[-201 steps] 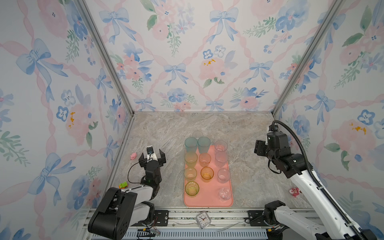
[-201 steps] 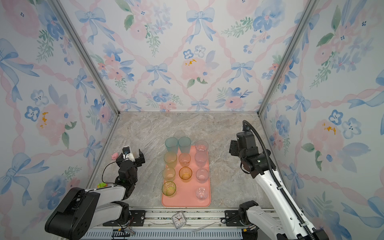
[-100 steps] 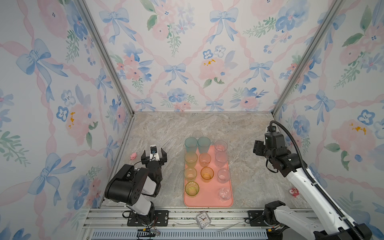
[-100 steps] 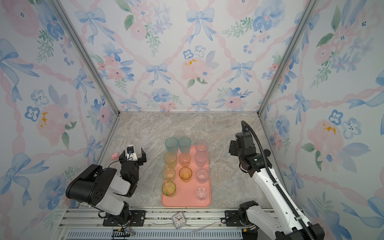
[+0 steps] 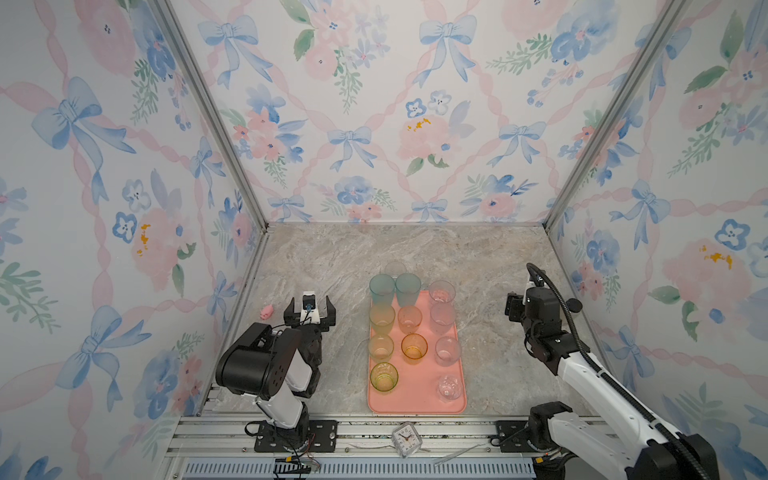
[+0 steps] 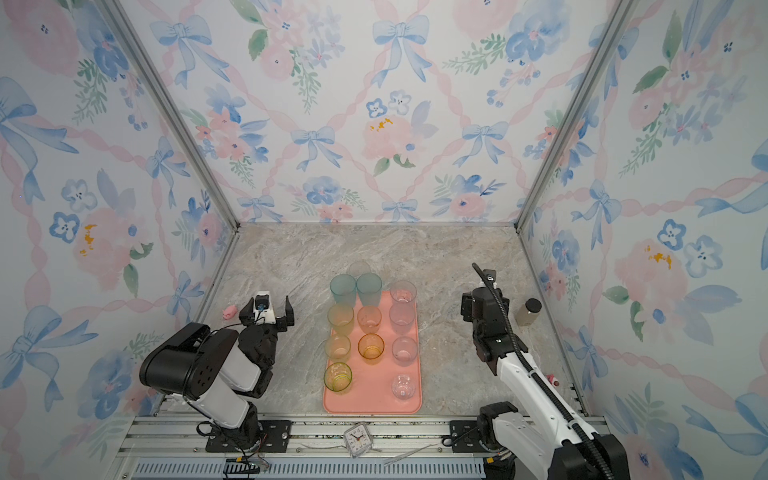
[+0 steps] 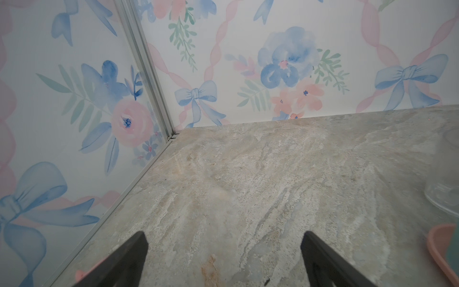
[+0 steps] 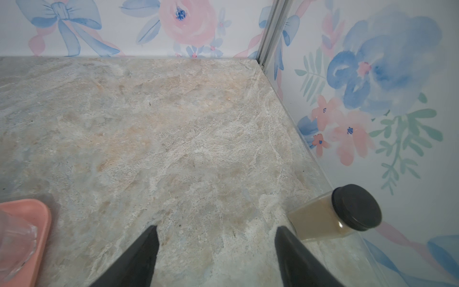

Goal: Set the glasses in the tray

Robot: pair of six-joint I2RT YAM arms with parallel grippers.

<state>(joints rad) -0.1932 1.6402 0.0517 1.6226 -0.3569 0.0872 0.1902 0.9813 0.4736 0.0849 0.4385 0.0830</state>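
Spread wide and empty at the left gripper (image 7: 224, 234), only bare table (image 7: 248, 174) between the fingers (image 7: 129, 256). Off to one finger's side, well apart, a corner of the tray (image 7: 442, 243). Parted and empty also at the right gripper (image 8: 217, 229). Just beside one finger the bottle (image 8: 320, 221), beyond the opposite finger the tray, with the glasses (image 5: 413, 347) upright in rows.

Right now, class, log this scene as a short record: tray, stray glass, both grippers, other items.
tray: salmon-pink, holding upright glasses in three columns
stray glass: clear, on the table just beyond the tray's far edge
left gripper: open, empty
right gripper: open, empty
other items: bottle at the table's right edge; clock in front of the tray
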